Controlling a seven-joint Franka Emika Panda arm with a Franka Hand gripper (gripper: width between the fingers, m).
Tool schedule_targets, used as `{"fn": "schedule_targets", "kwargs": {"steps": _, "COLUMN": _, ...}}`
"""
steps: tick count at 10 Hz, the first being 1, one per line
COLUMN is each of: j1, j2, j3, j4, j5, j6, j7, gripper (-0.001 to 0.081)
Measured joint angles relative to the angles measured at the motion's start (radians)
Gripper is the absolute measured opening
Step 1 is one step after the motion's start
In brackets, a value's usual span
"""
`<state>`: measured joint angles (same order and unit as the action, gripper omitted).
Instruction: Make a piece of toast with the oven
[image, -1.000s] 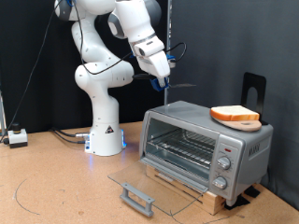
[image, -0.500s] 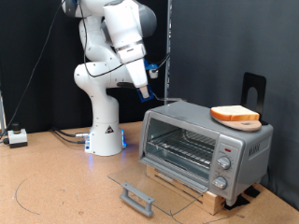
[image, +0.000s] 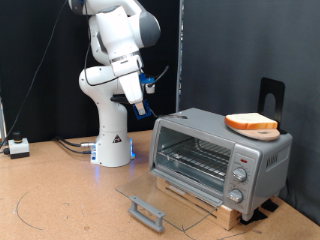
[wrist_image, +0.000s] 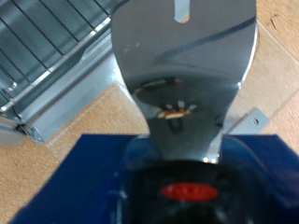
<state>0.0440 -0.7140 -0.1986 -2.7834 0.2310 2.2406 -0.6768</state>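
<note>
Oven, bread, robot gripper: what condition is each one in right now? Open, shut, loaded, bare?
oven: glass door dropped fully open, lying flat; wire rack inside bare.
piece of toast: resting on a round wooden plate on top of the oven, not inside.
gripper: raised in the air to the exterior view's left of the oven, closed on a flat metal spatula.

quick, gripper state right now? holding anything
gripper: closed on a flat metal spatula; its blade juts out in front of the wrist camera, no bread in it. It hangs above the open oven door.
</note>
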Motion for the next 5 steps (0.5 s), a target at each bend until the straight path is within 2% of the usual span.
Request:
{"fn": "schedule_targets", "kwargs": {"steps": 2, "j1": 0.053, "j2": 0.024, "j3": 0.006, "j4": 0.037, "j5": 0.011, "j6": -0.046, "j7": -0.012, "gripper": 0.0397}}
{"fn": "schedule_targets", "kwargs": {"steps": 5, "j1": 0.089, "j2": 0.123, "j3": 0.056, "j4": 0.124, "j5": 0.004, "j6": -0.093, "j7": -0.002, "gripper": 0.0397}}
